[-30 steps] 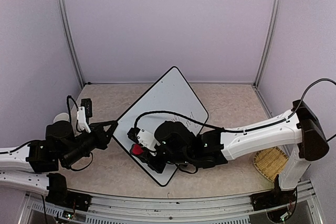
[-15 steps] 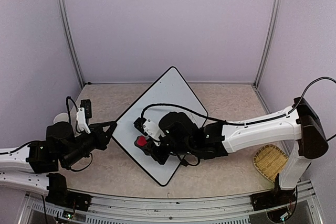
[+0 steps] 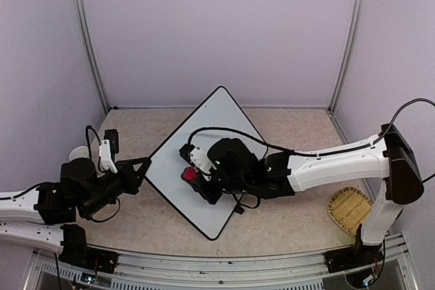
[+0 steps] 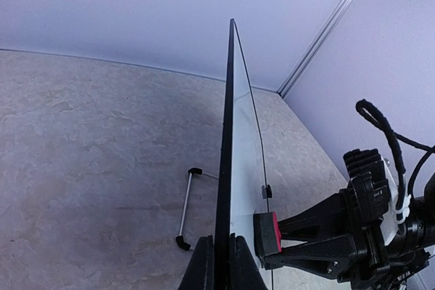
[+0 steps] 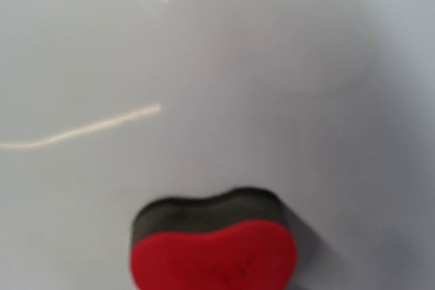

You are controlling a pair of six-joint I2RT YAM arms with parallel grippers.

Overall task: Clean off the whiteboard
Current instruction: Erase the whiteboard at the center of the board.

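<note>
- Near right edge of table (image 3: pixel 299 134): woven basket (image 3: pixel 350 210), well apart from everything else.
- Near left: left gripper (image 3: pixel 141 168), fingers pinched on the left corner of the whiteboard (image 3: pixel 217 120), one finger on each face.
- Same grip in left wrist view: left gripper (image 4: pixel 221 263) at bottom of frame, whiteboard (image 4: pixel 228 134) edge-on between the dark fingers.
- Thin wire stand (image 4: pixel 185 212) behind the board, just beside the gripped corner.
- Whiteboard in mid-table, turned like a diamond, near corner toward the arm bases, far corner close to the back wall.
- Right gripper (image 3: pixel 195 176) reached across from the right, over the board's left half, fingers clamped on a red eraser (image 3: pixel 188 174).
- Eraser (image 4: pixel 268 231) pressed felt-side against the board face, right gripper (image 4: pixel 299 236) just behind it.
- Right wrist view: eraser (image 5: pixel 214 249) with red back and dark felt, touching the whiteboard (image 5: pixel 272 66); own fingers out of frame; picture blurred.
- Black cable looped over the right arm above the board.
</note>
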